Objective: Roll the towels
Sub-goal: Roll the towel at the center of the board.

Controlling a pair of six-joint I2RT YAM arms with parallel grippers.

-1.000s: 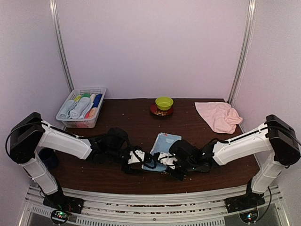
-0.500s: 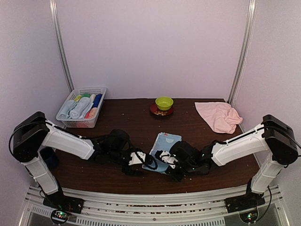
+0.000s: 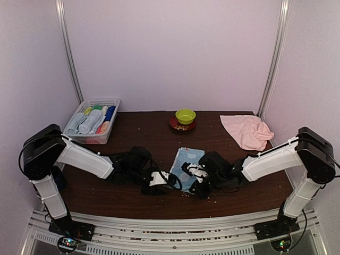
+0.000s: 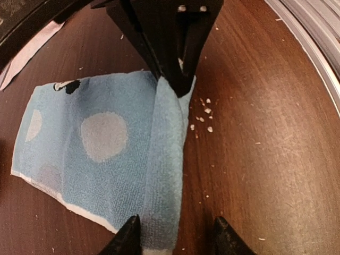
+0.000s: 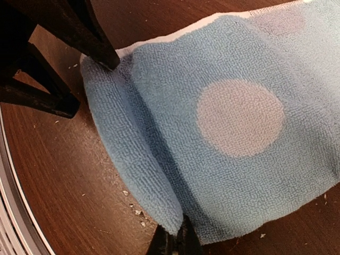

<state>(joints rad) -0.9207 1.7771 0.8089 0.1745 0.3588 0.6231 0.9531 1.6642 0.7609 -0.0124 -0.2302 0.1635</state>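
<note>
Between jaws of left gripper (image 4: 175,240), half apart, gripping nothing: rolled near edge of blue towel (image 4: 101,143). Right gripper (image 5: 172,241) pinched tight on roll's other end. Cloth light, limp, probably springs open if released; hold roll at ends. Pink towel (image 3: 245,131) well beyond right gripper, crumpled.

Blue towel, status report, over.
Right gripper shut on folded edge of blue towel. Left gripper open, straddling same fold. Pink towel far off, not rolled. Nothing blocking.

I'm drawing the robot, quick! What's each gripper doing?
Left gripper: open, straddling the blue towel.
Right gripper: closed, pinching the blue towel.
</note>
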